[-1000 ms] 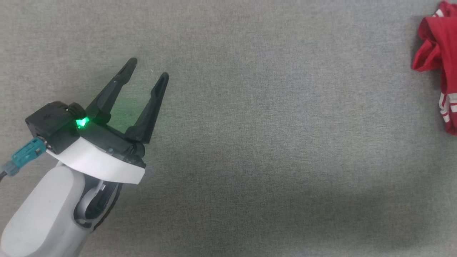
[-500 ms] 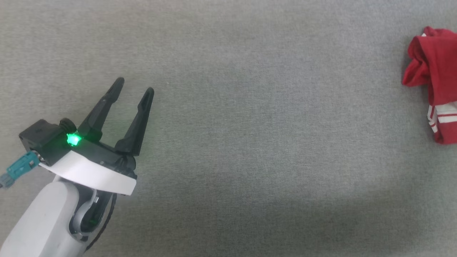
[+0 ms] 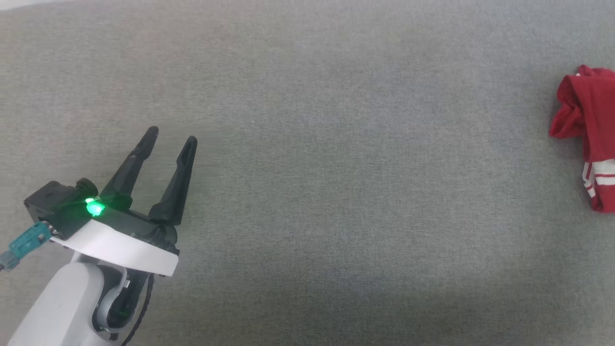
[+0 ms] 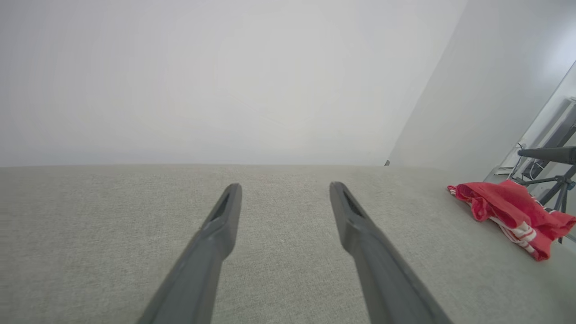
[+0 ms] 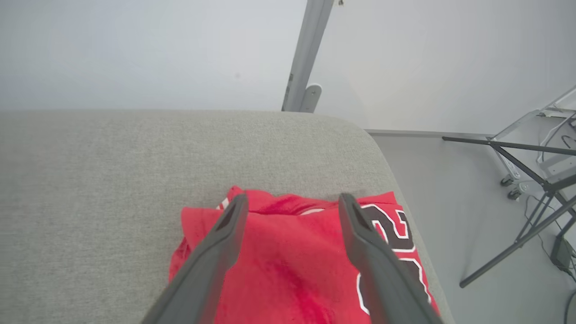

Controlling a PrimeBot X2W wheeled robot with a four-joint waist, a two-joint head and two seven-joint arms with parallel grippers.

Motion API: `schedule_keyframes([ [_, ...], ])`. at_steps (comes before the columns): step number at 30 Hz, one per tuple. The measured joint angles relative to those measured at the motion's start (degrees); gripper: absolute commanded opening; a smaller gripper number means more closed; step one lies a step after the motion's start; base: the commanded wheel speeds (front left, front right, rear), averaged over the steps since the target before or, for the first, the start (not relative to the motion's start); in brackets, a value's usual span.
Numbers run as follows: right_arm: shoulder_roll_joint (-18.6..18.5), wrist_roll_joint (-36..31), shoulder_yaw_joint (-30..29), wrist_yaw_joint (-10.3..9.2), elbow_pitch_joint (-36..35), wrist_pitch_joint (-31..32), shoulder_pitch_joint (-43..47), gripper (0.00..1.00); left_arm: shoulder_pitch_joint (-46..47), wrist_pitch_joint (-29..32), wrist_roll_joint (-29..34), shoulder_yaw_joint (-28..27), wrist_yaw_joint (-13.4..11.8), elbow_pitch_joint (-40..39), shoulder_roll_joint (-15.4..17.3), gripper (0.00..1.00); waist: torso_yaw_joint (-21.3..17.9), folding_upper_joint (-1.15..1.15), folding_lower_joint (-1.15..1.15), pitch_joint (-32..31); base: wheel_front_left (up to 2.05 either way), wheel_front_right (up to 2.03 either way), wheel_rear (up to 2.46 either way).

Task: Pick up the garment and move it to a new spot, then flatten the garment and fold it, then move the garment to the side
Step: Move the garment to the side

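The left gripper hovers at the lower left of the head view, its two dark fingers spread apart with nothing between them and a green light glowing at their base. The garment, a red jersey with red-and-white striped trim, lies bunched at the right edge of the frame on the gray cloth-covered tabletop, well apart from that gripper.

Compared with a second ago, both the gripper and the garment sit lower in the head view and a pale strip has appeared at the upper left corner. The whole scene has shifted, so this is the camera moving. The garment keeps the same crumpled shape.

In the left wrist view the left gripper points across bare tabletop, with the garment at the right edge of the frame.

In the right wrist view the right gripper is over the garment near the tabletop's rounded corner, its fingers wide and gripping nothing. They do not touch the cloth. A dark, white-outlined numeral shows beside the right-hand finger.
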State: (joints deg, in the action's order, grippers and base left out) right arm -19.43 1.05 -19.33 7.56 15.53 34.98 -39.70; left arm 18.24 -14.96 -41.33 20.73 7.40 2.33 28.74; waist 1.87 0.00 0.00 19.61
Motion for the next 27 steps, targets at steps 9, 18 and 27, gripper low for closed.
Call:
schedule_keyframes([
  [9,0.7,4.0,3.7,0.0,4.0,-5.2,0.6,1.0,-2.3,0.0,0.1,-2.5,0.0,1.5,-0.7,1.0,1.7,0.0,0.0,-3.4,0.0,0.0,0.0],
  [18,-0.2,9.8,9.1,0.0,8.3,-11.4,3.4,1.0,-6.0,0.0,1.4,-6.0,0.0,2.9,-1.6,1.0,3.5,0.0,0.0,-7.0,0.0,0.0,0.0],
  [27,0.4,14.4,15.0,0.0,10.6,-19.8,6.1,1.0,-10.1,0.0,2.6,-10.8,0.0,4.3,-2.1,1.0,4.9,0.0,0.0,-10.3,0.0,0.0,0.0],
])
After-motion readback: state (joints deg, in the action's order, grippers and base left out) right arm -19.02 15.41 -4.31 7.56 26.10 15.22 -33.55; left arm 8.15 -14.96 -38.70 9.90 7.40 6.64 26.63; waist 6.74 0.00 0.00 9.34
